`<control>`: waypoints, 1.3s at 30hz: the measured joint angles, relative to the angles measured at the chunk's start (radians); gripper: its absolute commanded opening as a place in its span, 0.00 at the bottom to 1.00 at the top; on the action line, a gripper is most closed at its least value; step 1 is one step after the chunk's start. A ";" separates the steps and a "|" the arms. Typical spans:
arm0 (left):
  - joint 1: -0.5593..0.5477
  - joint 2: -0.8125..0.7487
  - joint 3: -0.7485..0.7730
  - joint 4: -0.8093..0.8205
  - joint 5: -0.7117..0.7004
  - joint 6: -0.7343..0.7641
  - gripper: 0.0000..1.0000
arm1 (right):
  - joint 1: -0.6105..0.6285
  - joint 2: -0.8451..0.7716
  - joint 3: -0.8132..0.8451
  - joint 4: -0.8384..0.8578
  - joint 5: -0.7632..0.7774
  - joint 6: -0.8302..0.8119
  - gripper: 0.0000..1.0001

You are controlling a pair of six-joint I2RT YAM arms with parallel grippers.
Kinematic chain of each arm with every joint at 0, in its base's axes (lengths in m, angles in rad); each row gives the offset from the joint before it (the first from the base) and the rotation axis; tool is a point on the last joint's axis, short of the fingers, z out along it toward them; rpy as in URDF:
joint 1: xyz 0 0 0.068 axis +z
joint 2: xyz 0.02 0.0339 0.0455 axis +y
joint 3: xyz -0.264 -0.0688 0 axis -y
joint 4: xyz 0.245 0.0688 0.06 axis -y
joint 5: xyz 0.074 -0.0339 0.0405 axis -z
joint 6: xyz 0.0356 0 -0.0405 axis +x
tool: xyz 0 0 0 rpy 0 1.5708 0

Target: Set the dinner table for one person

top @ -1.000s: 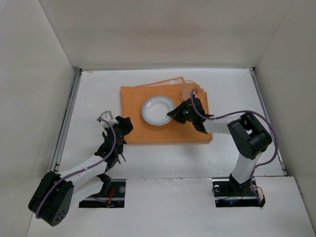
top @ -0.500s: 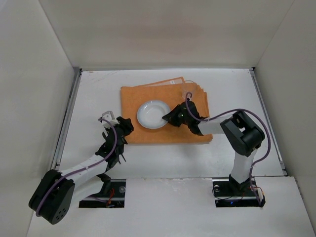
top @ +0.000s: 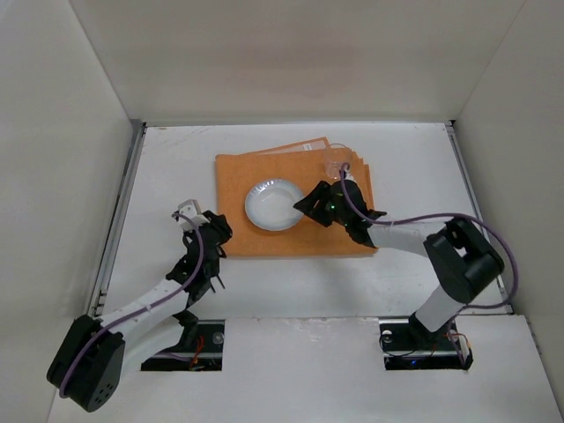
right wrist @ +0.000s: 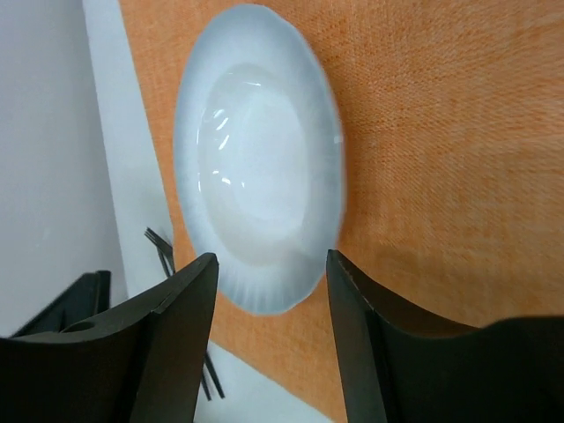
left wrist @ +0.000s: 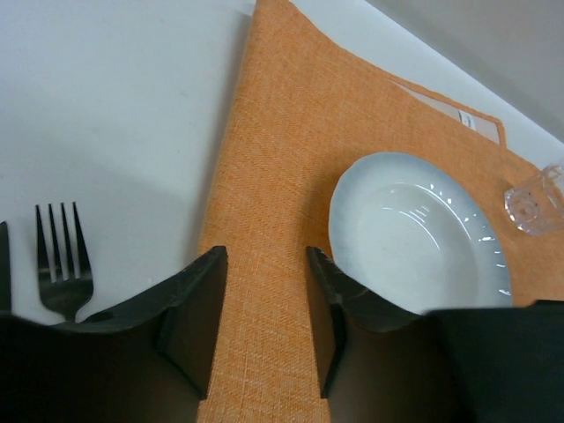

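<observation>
**While plate (top: 271,204) rests on cloth (top: 233,176), nothing is gripped**

The bench (top: 176,167) bears the cloth centrally. Right claw (right wrist: 271,264) gapes wide at the plate's rim, perhaps touching; left claw (left wrist: 264,256), narrowly parted, hangs over the cloth's edge near a fork (left wrist: 62,256).

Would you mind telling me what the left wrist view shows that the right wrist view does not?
Only the left wrist view shows the small clear glass on the orange rectangular cloth and a pale patch near the cloth's far edge. Only the right wrist view shows a black shape at its lower left, which I cannot identify. Both show the round white plate on the cloth, and the dark fork on the matte white table beside it. Each view has its own claw in front, the left claw and the right claw, jaws apart.
</observation>
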State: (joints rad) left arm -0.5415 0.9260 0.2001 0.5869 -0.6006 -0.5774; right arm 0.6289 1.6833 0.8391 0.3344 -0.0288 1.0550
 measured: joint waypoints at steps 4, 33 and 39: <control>-0.001 -0.084 0.063 -0.177 -0.014 -0.004 0.18 | 0.001 -0.163 -0.101 -0.039 0.061 -0.099 0.53; 0.009 0.095 0.211 -0.964 0.071 -0.343 0.30 | 0.008 -0.415 -0.252 -0.079 0.178 -0.404 0.32; 0.012 0.172 0.225 -0.917 0.046 -0.307 0.17 | 0.008 -0.417 -0.255 -0.071 0.177 -0.404 0.37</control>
State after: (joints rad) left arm -0.5297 1.0981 0.4248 -0.3302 -0.5549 -0.8848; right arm 0.6365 1.2659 0.5842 0.2634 0.1482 0.6510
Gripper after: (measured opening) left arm 0.223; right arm 0.362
